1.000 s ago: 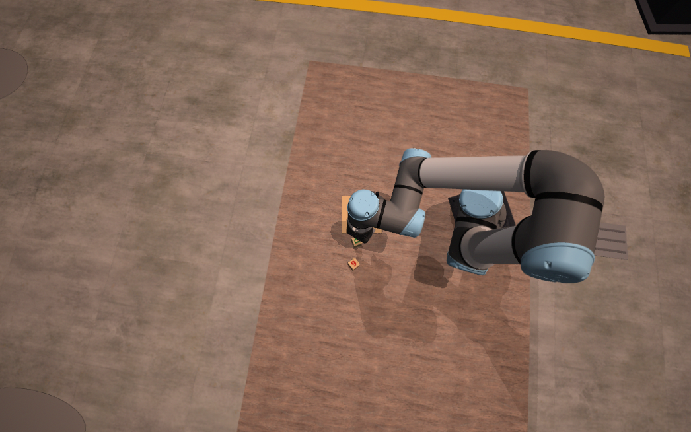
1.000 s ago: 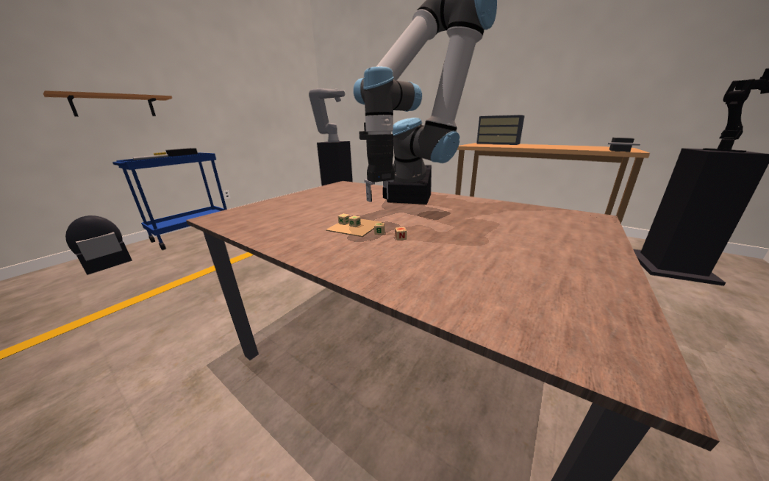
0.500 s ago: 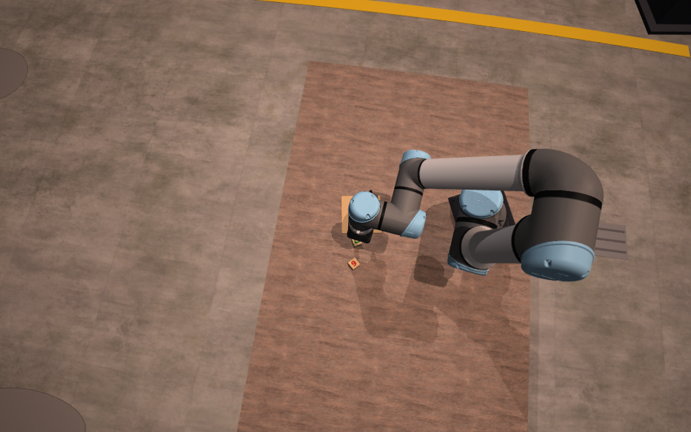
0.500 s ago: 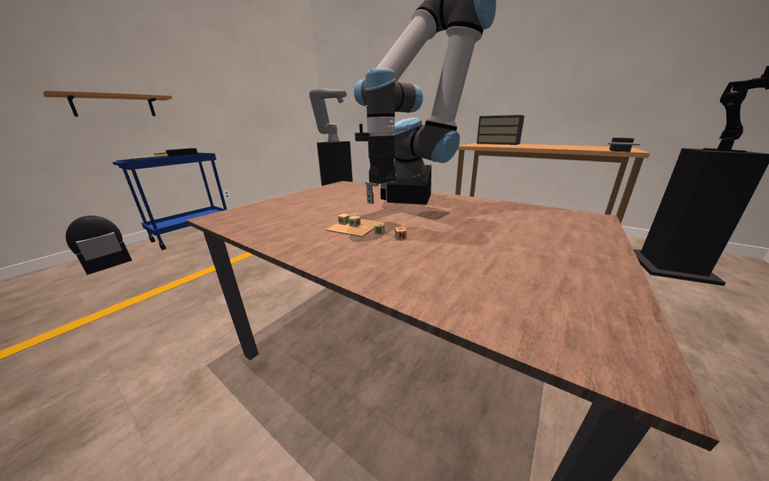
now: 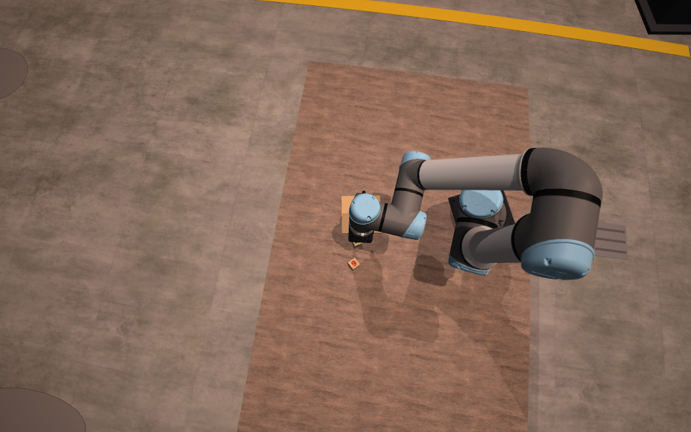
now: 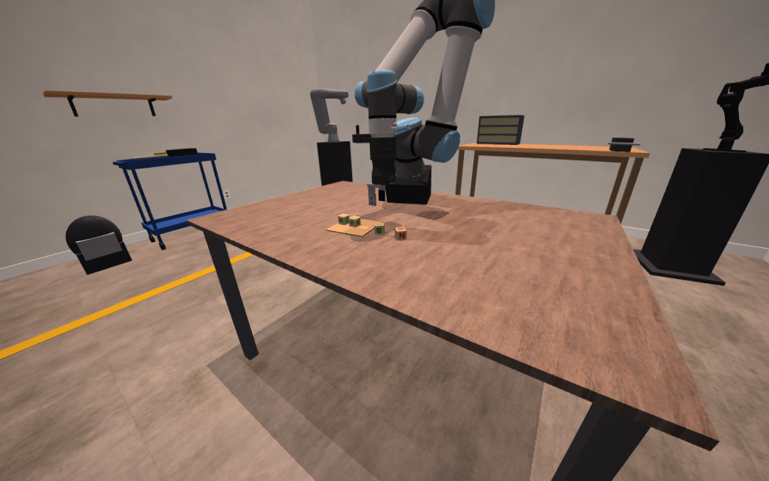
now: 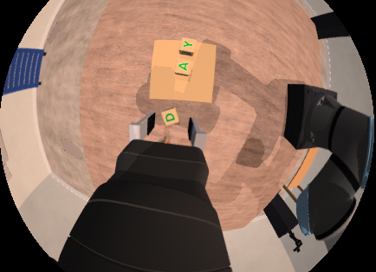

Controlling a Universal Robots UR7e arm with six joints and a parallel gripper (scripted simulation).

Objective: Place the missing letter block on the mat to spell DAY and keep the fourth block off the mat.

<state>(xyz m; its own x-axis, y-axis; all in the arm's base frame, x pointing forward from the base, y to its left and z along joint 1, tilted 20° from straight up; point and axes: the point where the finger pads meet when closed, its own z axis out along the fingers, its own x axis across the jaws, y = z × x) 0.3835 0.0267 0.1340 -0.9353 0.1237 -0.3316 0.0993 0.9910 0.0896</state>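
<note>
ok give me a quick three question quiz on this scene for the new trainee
1. True or false: the claw is shut on the D block.
2. Which two lie on the mat? a) A block and Y block b) D block and A block c) D block and Y block
3. Fill in: the red block lies ___ the mat.

Key: 1 false, the claw is open and holds nothing; 2 a; 3 off.
</note>
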